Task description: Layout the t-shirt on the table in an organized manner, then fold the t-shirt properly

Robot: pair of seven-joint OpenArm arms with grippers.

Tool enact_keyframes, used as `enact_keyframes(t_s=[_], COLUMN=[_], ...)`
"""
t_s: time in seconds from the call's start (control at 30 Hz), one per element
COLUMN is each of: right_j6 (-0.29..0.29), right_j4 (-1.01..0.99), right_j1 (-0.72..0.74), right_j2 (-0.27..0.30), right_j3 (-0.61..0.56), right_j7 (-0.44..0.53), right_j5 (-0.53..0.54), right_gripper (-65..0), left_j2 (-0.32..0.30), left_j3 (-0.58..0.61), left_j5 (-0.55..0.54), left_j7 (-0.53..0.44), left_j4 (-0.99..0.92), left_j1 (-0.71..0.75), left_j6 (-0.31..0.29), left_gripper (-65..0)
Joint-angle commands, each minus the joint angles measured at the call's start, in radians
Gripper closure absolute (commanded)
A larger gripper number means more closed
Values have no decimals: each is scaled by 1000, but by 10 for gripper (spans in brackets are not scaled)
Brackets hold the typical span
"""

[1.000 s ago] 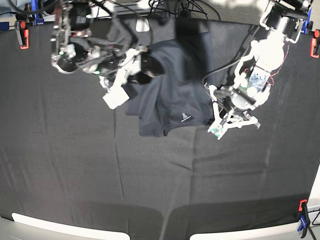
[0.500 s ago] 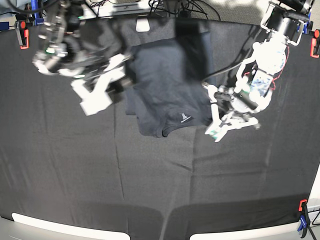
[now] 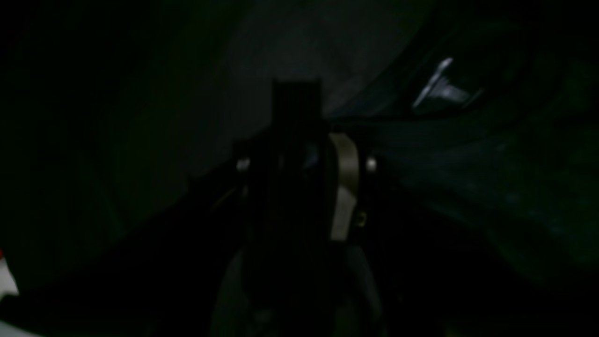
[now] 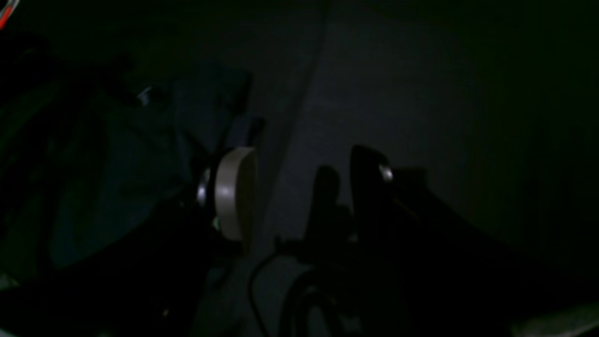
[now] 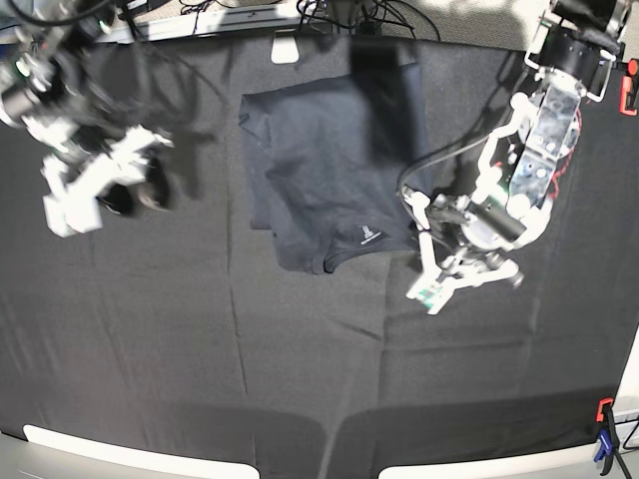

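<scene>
My dark navy-grey short-sleeved cotton t-shirt (image 5: 329, 170) lies on the far middle part of the wide table with its black creased fabric top (image 5: 300, 369). It lies flat in a rough rectangle, its far edge reaching close to the table's far rim. The neckline points toward the near side, and the small white label (image 5: 367, 236) shows just inside it. On the shirt's left side a fold of cloth runs along the edge.

My left gripper (image 5: 454, 282) is on the right of the base view, raised over the black cloth just beside the shirt's near right corner. In my left wrist view one dark finger stands in front of the pale pad (image 3: 344, 178), and these jaws are partly open, but I cannot tell whether they touch the shirt. The same view shows the shirt to the right, with the label beyond.

My right gripper (image 5: 85, 195) is on the left of the base view, well apart from the shirt, above bare black cloth. Its jaws stand apart with nothing between them; in my right wrist view only table cloth shows in the gap.

A red clamp (image 5: 628, 95) sits at the far right edge of the table.
</scene>
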Motion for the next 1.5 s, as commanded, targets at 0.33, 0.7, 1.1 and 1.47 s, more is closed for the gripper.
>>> enact_keyframes(t_s=[0.33,0.7,1.1,1.47], right_j6=[25,25,25,25], right_j4=[155,225,227,143], right_j1=[-274,-550,-836,-951], right_j2=[8,40,77,72], right_j3=[150,154,153,117], right_j7=[17,17,17,42], right_j5=[50,47,74,105], right_gripper=[-309,-309,-309,-309], left_j2=[-200,-423,-447,-355], left_j3=[-52,-349,-438,-436], left_j5=[-64,-79,-139,-185], left_j7=[-33,24,-11,-233], left_j4=[385,587,587,332], left_j1=[161,609,1079,1280], left_j6=[114,144,120,-15], left_gripper=[-181,-181,-181,-181])
